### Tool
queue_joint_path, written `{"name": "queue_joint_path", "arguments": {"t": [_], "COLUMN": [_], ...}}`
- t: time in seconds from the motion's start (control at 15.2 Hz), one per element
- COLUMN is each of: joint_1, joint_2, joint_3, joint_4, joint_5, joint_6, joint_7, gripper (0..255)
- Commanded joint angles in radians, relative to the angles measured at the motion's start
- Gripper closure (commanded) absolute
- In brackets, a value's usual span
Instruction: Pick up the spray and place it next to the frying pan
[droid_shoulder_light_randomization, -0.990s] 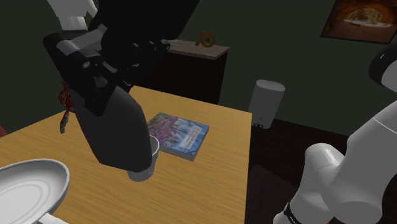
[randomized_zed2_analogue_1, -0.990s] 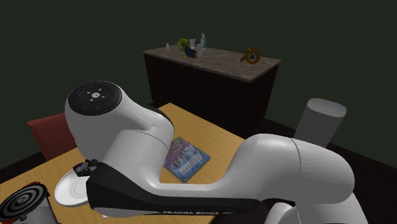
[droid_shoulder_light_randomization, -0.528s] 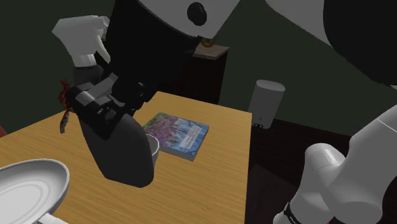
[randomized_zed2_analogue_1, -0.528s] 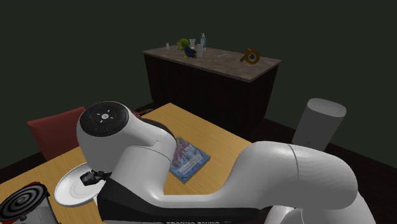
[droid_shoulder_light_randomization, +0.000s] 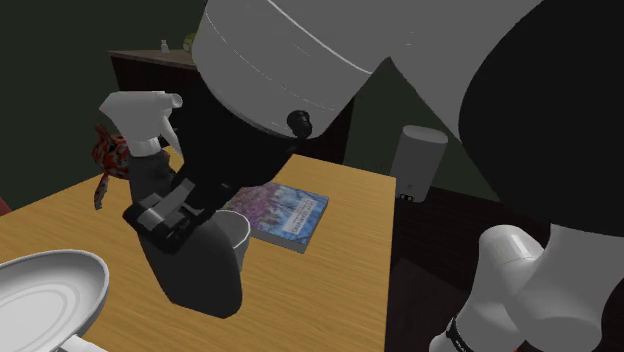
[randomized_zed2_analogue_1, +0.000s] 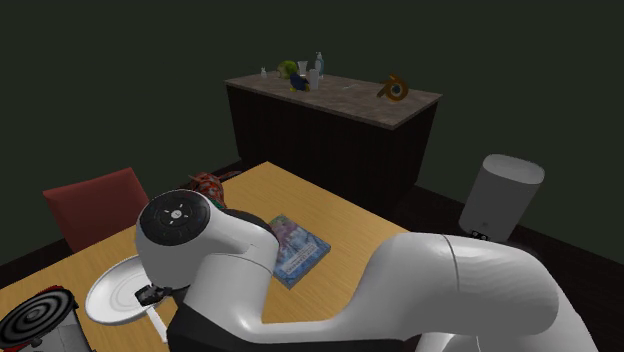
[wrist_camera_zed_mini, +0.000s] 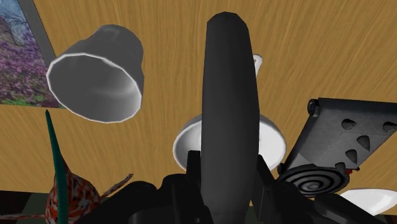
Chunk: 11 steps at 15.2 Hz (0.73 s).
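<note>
At shoulder view's left centre, spray (droid_shoulder_light_randomization: 205, 285) hangs above table (droid_shoulder_light_randomization: 340, 260), clamped between gripper (droid_shoulder_light_randomization: 168, 210) fingers. Step: carry. Next: shift toward lower-left pan (droid_shoulder_light_randomization: 50, 290), lower upright beside it, release.

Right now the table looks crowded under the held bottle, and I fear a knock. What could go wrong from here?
1. The dark spray bottle with a white trigger head, clasped in the black gripper, hangs tilted close beside the grey cup; lowering it could knock the cup over.
2. Set down tilted, the bottle may topple against the round white frying pan.
</note>
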Motion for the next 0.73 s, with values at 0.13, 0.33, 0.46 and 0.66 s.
{"name": "queue_joint_path", "arguments": {"t": [0.13,0.33,0.46,0.66], "joint_1": [0.003,0.003,0.004,0.003], "joint_2": [-0.012,-0.016,-0.018,-0.018], "joint_3": [0.0,0.002,0.004,0.008], "joint_4": [-0.064,-0.108,-0.135,-0.175], "joint_5": [0.0,-0.002,-0.005,-0.01], "joint_6": [0.053,0.092,0.118,0.156], "joint_7": [0.011,0.02,0.027,0.038], "gripper": [255,255,255,255]}}
